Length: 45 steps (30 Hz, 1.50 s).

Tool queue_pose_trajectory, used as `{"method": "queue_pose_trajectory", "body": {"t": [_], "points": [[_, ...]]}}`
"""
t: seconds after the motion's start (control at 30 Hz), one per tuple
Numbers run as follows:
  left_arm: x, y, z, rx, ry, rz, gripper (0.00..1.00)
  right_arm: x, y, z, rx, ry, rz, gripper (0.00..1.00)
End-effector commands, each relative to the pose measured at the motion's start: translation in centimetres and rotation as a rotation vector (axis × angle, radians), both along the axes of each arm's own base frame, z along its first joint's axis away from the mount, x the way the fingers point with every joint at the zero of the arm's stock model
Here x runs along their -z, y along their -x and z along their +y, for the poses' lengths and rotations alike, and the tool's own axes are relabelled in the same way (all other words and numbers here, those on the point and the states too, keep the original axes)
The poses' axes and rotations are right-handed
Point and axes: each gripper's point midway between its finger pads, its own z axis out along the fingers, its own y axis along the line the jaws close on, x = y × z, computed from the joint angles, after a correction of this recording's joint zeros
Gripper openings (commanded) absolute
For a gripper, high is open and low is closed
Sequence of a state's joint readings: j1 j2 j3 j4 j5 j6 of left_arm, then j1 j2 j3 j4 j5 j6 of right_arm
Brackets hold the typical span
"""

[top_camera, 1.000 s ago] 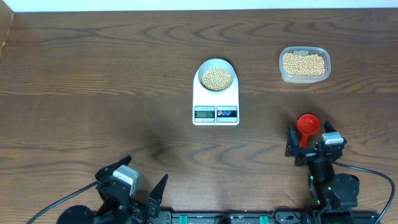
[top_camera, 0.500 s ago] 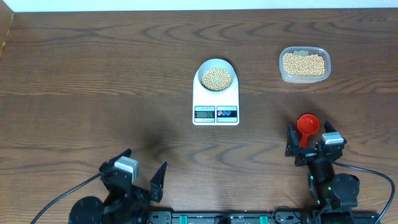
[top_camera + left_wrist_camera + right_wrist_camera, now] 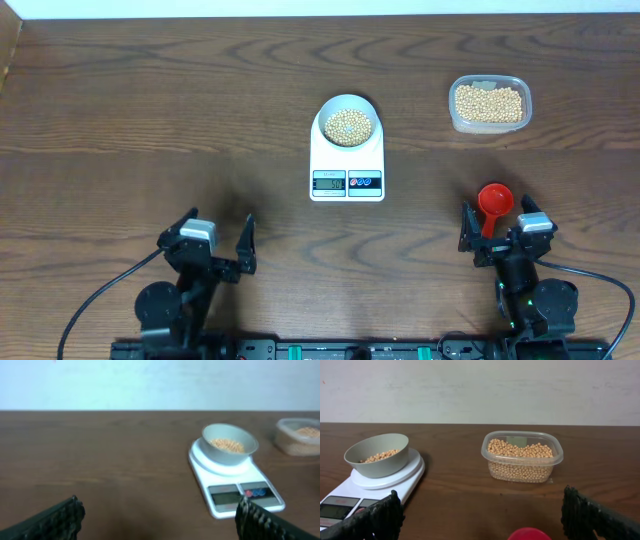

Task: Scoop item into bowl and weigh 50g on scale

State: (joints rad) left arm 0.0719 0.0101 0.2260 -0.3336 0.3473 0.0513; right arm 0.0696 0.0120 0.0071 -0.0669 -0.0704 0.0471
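A pale bowl (image 3: pixel 347 105) holding tan beans (image 3: pixel 348 126) stands on the white scale (image 3: pixel 347 182) at mid-table; both also show in the left wrist view, bowl (image 3: pixel 229 445) on scale (image 3: pixel 235 491). My left gripper (image 3: pixel 218 225) is open and empty near the front edge, left of the scale; bare wood lies between its fingers (image 3: pixel 56 520). My right gripper (image 3: pixel 497 226) is open at the front right. A red scoop (image 3: pixel 495 199) lies on the table with its handle between those fingers, its cup (image 3: pixel 530 535) just ahead of them.
A clear plastic tub (image 3: pixel 489 103) of beans sits at the back right, also visible as the tub (image 3: pixel 522 457) in the right wrist view. Dark wooden table (image 3: pixel 150 110) stretches bare to the left of the scale. A wall rises behind the table's far edge.
My left arm has swung from the bottom edge forward, and now points towards the back of the table. The right arm, scoop, bowl and scale have not moved.
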Motion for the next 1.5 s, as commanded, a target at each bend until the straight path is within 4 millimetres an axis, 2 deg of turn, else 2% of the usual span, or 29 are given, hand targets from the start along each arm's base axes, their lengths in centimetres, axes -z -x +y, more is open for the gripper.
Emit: {"method": "queue_pose_trajectory", "body": {"t": [0.0, 0.17, 0.43, 0.7, 1.47], "points": [[0.7, -1.1, 1.1, -0.056, -0.008, -0.045, 0.98, 0.0, 0.0, 0.0, 0.003, 0.011, -0.003, 0.99], [2.0, -2.5, 1.7, -0.088, -0.016, -0.133, 0.99, 0.0, 0.0, 0.0, 0.003, 0.011, -0.003, 0.99], [3.9, -2.5, 3.3, -0.189, 0.022, -0.052, 0.98, 0.0, 0.0, 0.0, 0.003, 0.011, -0.003, 0.99], [3.9, -2.5, 3.3, -0.202, 0.106, -0.041, 0.98, 0.0, 0.0, 0.0, 0.003, 0.011, -0.003, 0.99], [3.9, -2.5, 3.3, -0.201, 0.106, -0.042, 0.98, 0.0, 0.0, 0.0, 0.003, 0.011, -0.003, 0.99]]}}
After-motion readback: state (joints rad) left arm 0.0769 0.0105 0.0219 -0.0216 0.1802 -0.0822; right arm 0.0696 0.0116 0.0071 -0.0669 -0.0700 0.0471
